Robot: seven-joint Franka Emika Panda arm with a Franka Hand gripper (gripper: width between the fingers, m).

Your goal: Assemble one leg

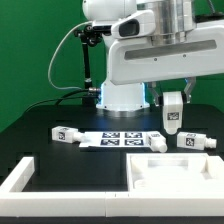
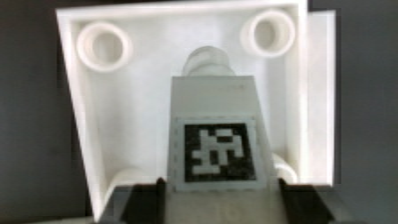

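1. Gripper [image 1: 172,103] is clenched on the held leg [image 1: 172,116]. In the wrist view the gripper [image 2: 217,196] has a finger [image 2: 143,197] on either side of the leg's tagged end.
2. Held leg [image 2: 217,120] hangs upright over the tabletop [image 1: 170,178], w/ its tag facing the ext. cam. Ext. view shows a gap between the leg's lower end and the tabletop.
3. Wrist view: the leg's tip sits over the tabletop [image 2: 125,110], between the two round holes, hole A [image 2: 102,43] and hole B [image 2: 269,33]. It's lined up w/ neither. I can't tell how far the tip is above the panel.
4. Tabletop lies flat on the counter [image 1: 90,170].
5. Mid loose leg [image 1: 155,143] lies just beyond the tabletop's far edge.
6. Right loose leg [image 1: 195,142] lies beyond the same edge, toward the ext. view's right.
7. Left loose leg [image 1: 67,133] is well apart from the tabletop, off to the ext. view's left.
8. Marker board [image 1: 118,139] lies beyond the tabletop's far edge on the ext. view's left, between the left and mid loose legs.
9. White corner rail [image 1: 20,178] is beside the tabletop on the ext. view's left, not touching it.
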